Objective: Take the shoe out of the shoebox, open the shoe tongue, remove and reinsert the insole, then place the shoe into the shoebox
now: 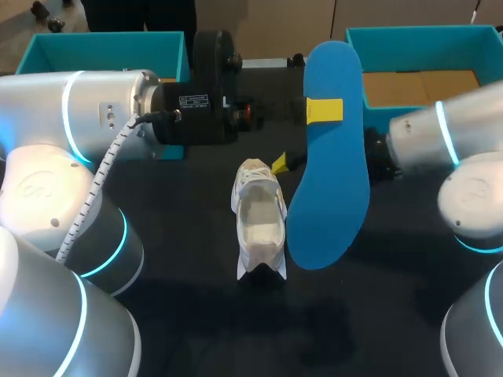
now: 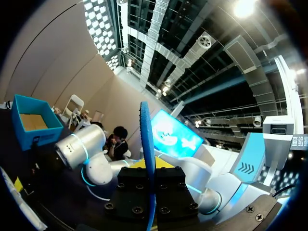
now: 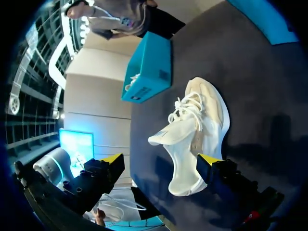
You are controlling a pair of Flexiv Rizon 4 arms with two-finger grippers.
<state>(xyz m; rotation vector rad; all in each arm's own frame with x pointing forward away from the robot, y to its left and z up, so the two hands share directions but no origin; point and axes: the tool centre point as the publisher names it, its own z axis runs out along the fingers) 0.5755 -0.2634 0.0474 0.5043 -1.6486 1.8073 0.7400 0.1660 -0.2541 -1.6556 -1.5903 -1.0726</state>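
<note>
My left claw [image 1: 324, 110] is clamped on the blue insole [image 1: 326, 169] and holds it up off the worktop [image 1: 181, 314]. In the left wrist view the insole [image 2: 147, 144] runs edge-on between my fingers. The white shoe [image 1: 259, 220] stands upright on the worktop near the middle, just beside the insole's lower end, laces toward the far side and its mouth gaping upward. My right claw [image 3: 161, 161] hovers over the shoe [image 3: 195, 130] with its yellow tips spread wide apart and gripping nothing, the laced part lying ahead of them. One teal shoebox [image 1: 110, 49] sits at the far left corner, and a second teal shoebox [image 1: 424, 39] sits at the far right with a brown floor showing inside.
</note>
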